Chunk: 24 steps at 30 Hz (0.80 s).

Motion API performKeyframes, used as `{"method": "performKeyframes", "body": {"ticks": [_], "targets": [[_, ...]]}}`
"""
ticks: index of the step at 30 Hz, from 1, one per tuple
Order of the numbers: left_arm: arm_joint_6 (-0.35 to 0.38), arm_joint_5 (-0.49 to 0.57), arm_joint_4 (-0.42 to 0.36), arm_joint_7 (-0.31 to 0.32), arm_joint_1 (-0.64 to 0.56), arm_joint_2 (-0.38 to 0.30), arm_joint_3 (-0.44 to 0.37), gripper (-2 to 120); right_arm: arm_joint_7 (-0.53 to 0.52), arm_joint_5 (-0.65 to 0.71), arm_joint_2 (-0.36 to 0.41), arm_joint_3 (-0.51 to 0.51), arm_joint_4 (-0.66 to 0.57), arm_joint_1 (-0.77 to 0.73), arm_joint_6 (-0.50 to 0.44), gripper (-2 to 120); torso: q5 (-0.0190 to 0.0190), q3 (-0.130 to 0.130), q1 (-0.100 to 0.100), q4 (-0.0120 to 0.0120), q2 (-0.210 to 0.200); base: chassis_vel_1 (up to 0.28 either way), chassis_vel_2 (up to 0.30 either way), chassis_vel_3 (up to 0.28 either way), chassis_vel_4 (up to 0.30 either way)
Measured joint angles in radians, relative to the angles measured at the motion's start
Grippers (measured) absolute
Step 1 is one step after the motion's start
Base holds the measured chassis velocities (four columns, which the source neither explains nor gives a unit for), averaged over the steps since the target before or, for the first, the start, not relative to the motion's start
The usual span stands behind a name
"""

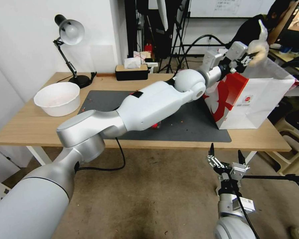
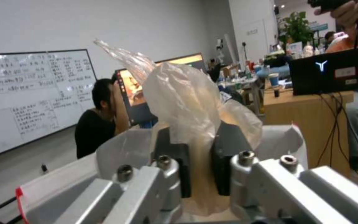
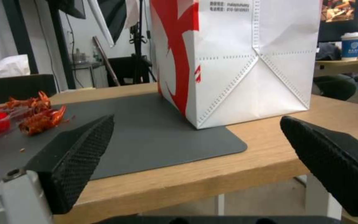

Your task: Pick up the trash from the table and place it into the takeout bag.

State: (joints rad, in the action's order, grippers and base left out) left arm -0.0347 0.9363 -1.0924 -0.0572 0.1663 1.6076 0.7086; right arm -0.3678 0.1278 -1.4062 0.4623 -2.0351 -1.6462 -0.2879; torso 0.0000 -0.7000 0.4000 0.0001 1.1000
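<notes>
Pinching small clear bag between left fingers — above takeout bag, right fingers spread, empty.

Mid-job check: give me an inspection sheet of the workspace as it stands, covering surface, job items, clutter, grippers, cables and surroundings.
Surface: light-wood table with dark grey mat.
Job's things: takeout bag upright on the mat's right end; small clear bag held above its opening.
Clutter: large white bowl, desk lamp, tissue box, red crayfish scraps on the mat.
Grippers: left gripper shut on the small clear bag; right gripper open, near the table's front edge.
Cables: black cable looping under the left arm.
Surroundings: tripods, desks, whiteboard behind.
</notes>
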Motion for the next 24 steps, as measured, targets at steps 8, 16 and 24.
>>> {"method": "performKeyframes", "body": {"ticks": [8, 16, 24], "targets": [[0.002, -0.006, 0.012, 0.002, -0.006, 0.000, 0.003, 39, -0.001, 0.000, 0.001, 0.002, 0.000, -0.002, -0.002, 100, 0.0000, 0.000, 0.000, 0.0000, 0.000, 0.000, 0.000, 0.000, 0.000], [0.010, -0.008, 0.011, 0.004, -0.011, -0.005, -0.006, 68, -0.001, 0.000, -0.002, 0.000, 0.000, -0.001, -0.002, 100, 0.0000, 0.000, 0.000, 0.0000, 0.000, 0.000, 0.000, 0.000, 0.000], [0.013, -0.008, -0.003, 0.007, -0.012, -0.017, -0.013, 96, -0.001, 0.001, -0.003, 0.001, -0.002, -0.002, -0.003, 100, 0.0000, 0.000, 0.000, -0.0002, 0.000, 0.000, 0.000, 0.000, 0.000]]}}
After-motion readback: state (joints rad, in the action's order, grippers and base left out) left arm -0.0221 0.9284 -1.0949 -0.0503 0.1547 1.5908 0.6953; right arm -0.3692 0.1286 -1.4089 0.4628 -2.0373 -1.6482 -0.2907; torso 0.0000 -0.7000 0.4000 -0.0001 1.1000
